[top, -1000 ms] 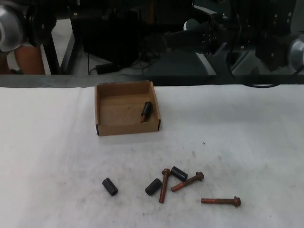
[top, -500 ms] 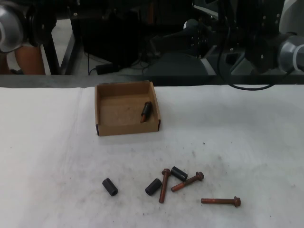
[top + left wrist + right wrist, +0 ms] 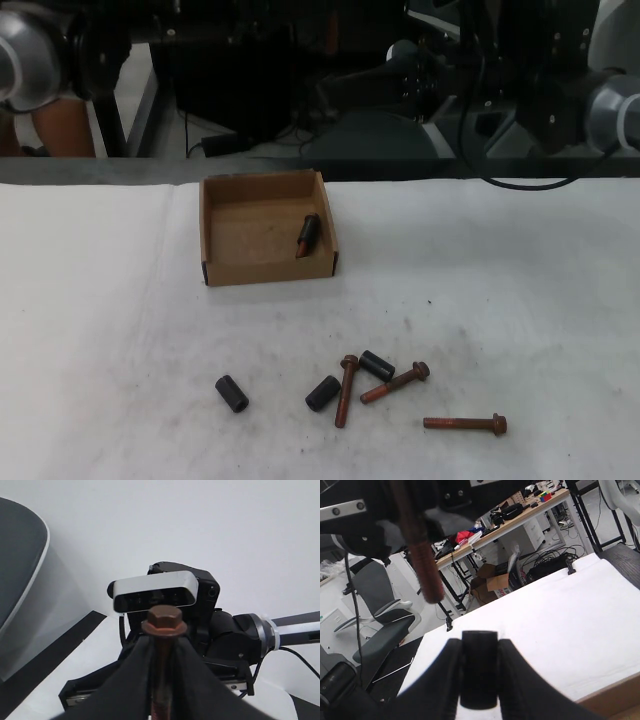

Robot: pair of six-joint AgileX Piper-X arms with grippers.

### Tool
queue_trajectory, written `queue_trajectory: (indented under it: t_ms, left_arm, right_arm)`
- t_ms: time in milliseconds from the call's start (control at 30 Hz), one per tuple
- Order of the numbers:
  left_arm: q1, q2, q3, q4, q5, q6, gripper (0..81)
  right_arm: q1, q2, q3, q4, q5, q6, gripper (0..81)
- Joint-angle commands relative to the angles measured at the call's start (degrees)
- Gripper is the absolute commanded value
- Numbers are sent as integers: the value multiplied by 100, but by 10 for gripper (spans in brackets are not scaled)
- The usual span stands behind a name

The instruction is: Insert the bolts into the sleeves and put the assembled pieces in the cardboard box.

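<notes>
A rust-brown bolt (image 3: pixel 163 621) with a flanged hexagonal head is clamped in the left claw (image 3: pixel 161 647). A smooth black cylindrical sleeve (image 3: pixel 479 672) is clamped in the right claw (image 3: pixel 479 647). On the white, smudged table (image 3: pixel 520 290), the open cardboard box (image 3: pixel 225 272) is seen upper left of centre, with one assembled piece (image 3: pixel 308 233) inside. Three loose sleeves (image 3: pixel 231 392) and three loose bolts (image 3: pixel 464 423) are scattered at lower centre.

1. The white bench (image 3: pixel 520 300) is carrying a cardboard box (image 3: pixel 205 245), which is sitting far, left of centre.
2. A lone sleeve (image 3: pixel 232 393) is lying near-left; a second sleeve (image 3: pixel 323 393) and a third sleeve (image 3: pixel 377 364) are lying beside the bolts.
3. An upright-pointing bolt (image 3: pixel 345 390) and a slanted bolt (image 3: pixel 394 383) are lying near centre, with a third bolt (image 3: pixel 465 424) lying apart at right.
</notes>
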Motion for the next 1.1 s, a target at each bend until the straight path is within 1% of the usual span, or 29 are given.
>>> queue_trajectory:
  t_ms: [0, 233, 667, 1067]
  left_arm:
    - [-46, -100, -9, -111, 58, -47, 6]
    - [-15, -100, -9, -111, 58, -47, 6]
    - [-18, -100, -9, -111, 37, 81, 6]
    - [136, -100, -9, -111, 37, 83, 6]
  right_arm:
    - [1, -122, -61, -214, -44, 68, 2]
    - [-51, -122, -61, -1406, -44, 855, 2]
    - [-67, -3, 68, -1447, -53, 988, 2]
    - [-67, -3, 68, -1447, -53, 988, 2]
